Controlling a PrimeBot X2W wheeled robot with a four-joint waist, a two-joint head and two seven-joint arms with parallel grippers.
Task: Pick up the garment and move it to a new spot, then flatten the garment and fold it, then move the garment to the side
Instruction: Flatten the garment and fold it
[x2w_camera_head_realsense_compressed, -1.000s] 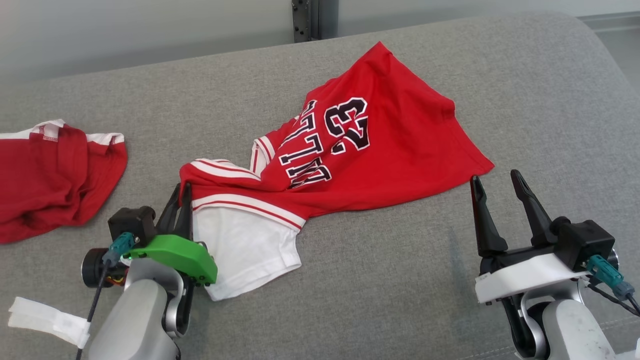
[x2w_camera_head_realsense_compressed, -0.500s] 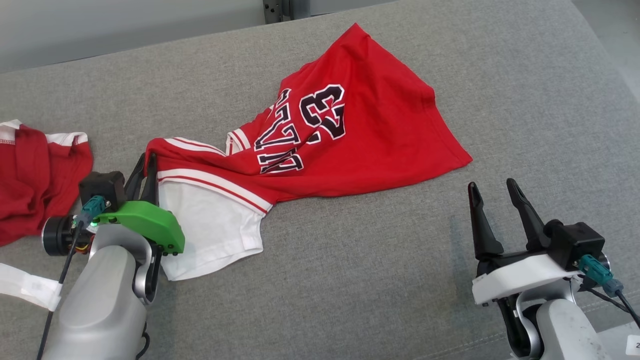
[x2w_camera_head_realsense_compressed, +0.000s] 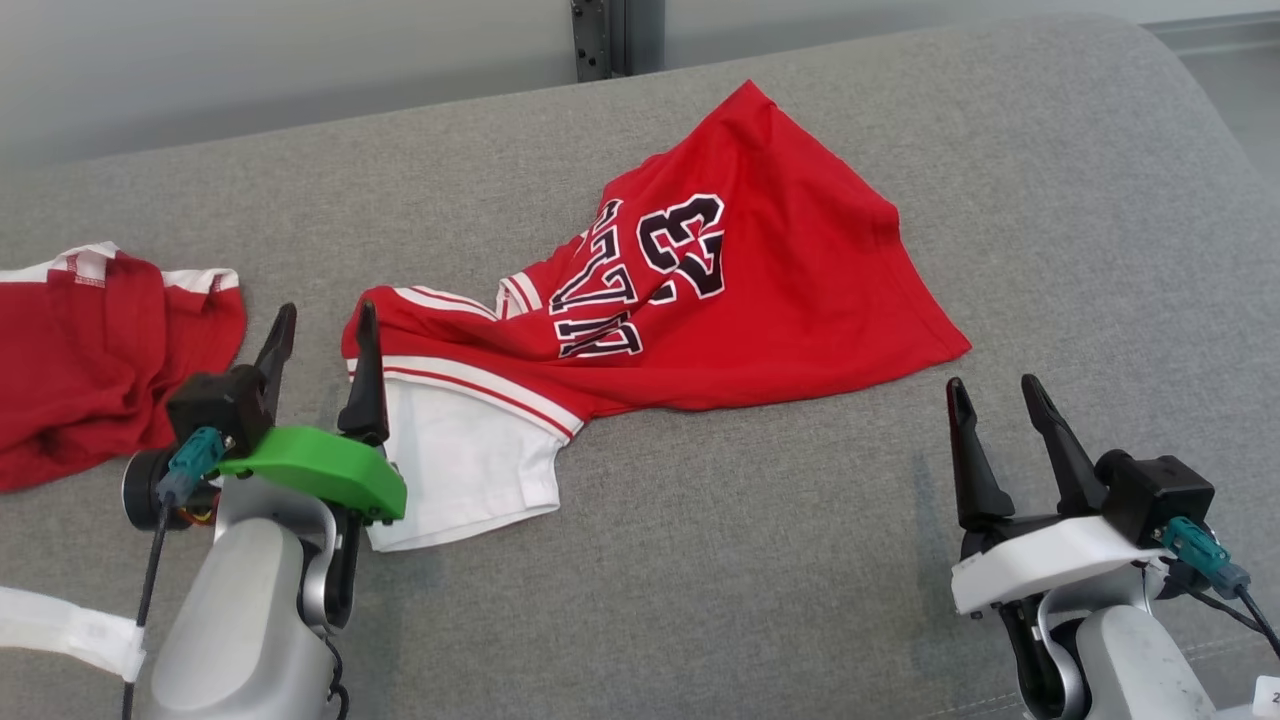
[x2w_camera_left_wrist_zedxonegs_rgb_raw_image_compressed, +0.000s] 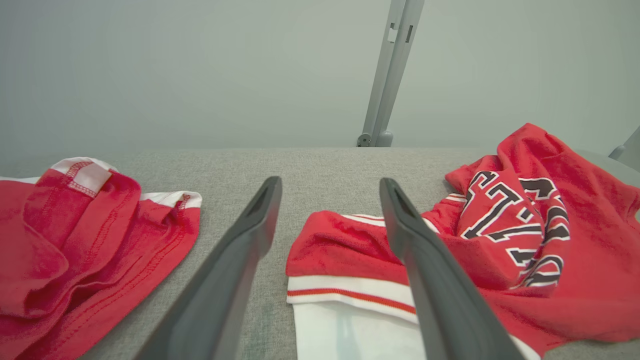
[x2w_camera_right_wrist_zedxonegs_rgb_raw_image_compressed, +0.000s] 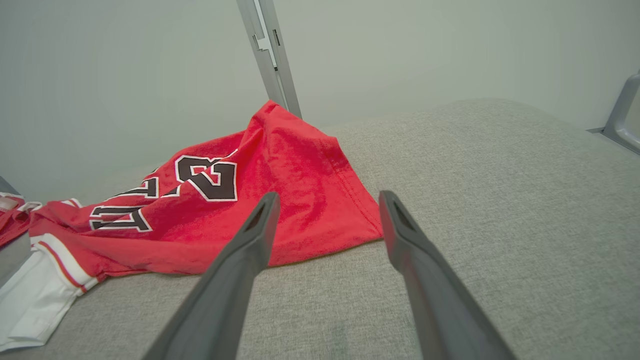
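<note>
A: Where's the garment (x2w_camera_head_realsense_compressed: 760, 290)?
B: On the grey cushion (x2w_camera_head_realsense_compressed: 760, 580), around mid-span. It's rumpled, not flat. The red body has the "23" and lettering face up and runs toward the back edge. One corner peaks close to that edge, near the metal post (x2w_camera_head_realsense_compressed: 598, 40). The white panel with the red-and-white striped band lies toward the front, left of centre.
A: Left gripper (x2w_camera_head_realsense_compressed: 326, 308)?
B: Jaws spread wide, holding nothing. Fingers point at the back edge. Its right finger is at the garment's left end, over the red fold above the striped band; can't tell if it touches. Its left finger is over bare cushion. In the left wrist view the fold's corner lies between the two fingers.
A: Right gripper (x2w_camera_head_realsense_compressed: 992, 383)?
B: Also wide and empty. It's over bare cushion toward the front right, near the garment's right hem corner but apart from it.
A: Anything else there?
B: A second red garment (x2w_camera_head_realsense_compressed: 90, 360) with white trim, bunched at the left edge, apart from the first. The left gripper stands between the two. There's also a white strap (x2w_camera_head_realsense_compressed: 60, 625) beside the left forearm.
</note>
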